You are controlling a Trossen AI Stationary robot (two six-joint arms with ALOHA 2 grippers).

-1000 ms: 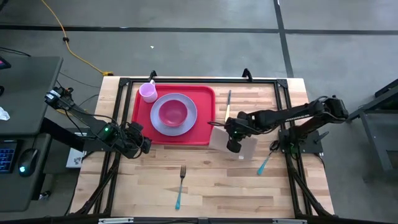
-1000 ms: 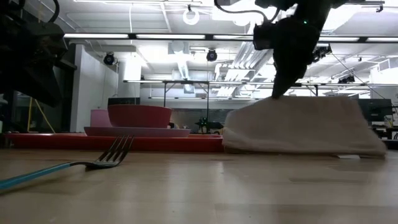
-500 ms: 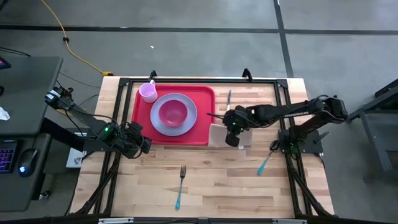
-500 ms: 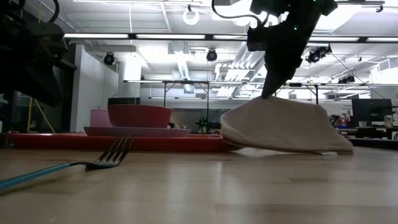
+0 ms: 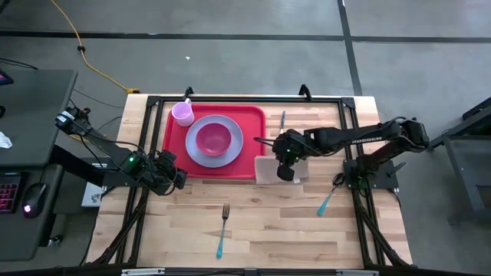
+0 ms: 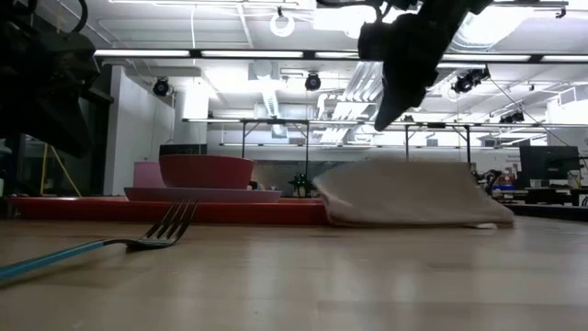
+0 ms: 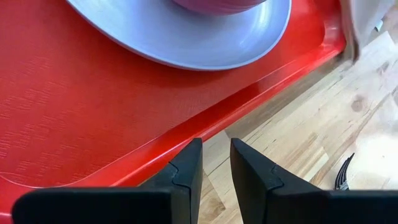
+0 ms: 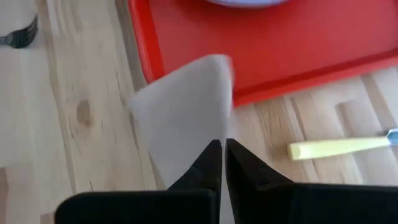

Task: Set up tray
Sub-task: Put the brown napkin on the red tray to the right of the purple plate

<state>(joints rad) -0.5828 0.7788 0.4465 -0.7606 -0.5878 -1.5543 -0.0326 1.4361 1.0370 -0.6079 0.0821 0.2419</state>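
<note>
The red tray (image 5: pixel 249 119) lies at the table's far left and carries a lavender plate (image 5: pixel 196 153), a pink bowl (image 5: pixel 213 139) and a pink cup (image 5: pixel 182 114). A beige napkin (image 5: pixel 266 170) lies humped up beside the tray's near right corner, its left edge on the rim (image 8: pixel 211 68). My right gripper (image 6: pixel 378 121) is shut. In the low view it hangs a little above the napkin (image 6: pixel 404 198), with a gap between them. My left gripper (image 7: pixel 216 149) stands at the tray's near left rim (image 7: pixel 155 158), narrowly open, with only bare wood in the gap. My left gripper has its fingertips (image 7: pixel 189 155) right at the tray's near rim, coming slanting down from the table's near left. Nothing lies between the fingers. Whether a fingertip touches the rim I cannot tell.
A fork with a blue handle (image 5: pixel 222 230) lies near the table's front edge. A blue-handled utensil (image 5: pixel 327 201) lies at the right. A yellow-handled one (image 8: pixel 336 147) lies to the right of the tray, on the far side of the napkin. Bare wood stretches across the near half.
My right gripper has moved toward the tray, dragging the napkin leftward by a raised peak, and has rolled a little. It has then risen; the peak has dropped, and the napkin now lies humped up with its left edge at the tray's rim.
</note>
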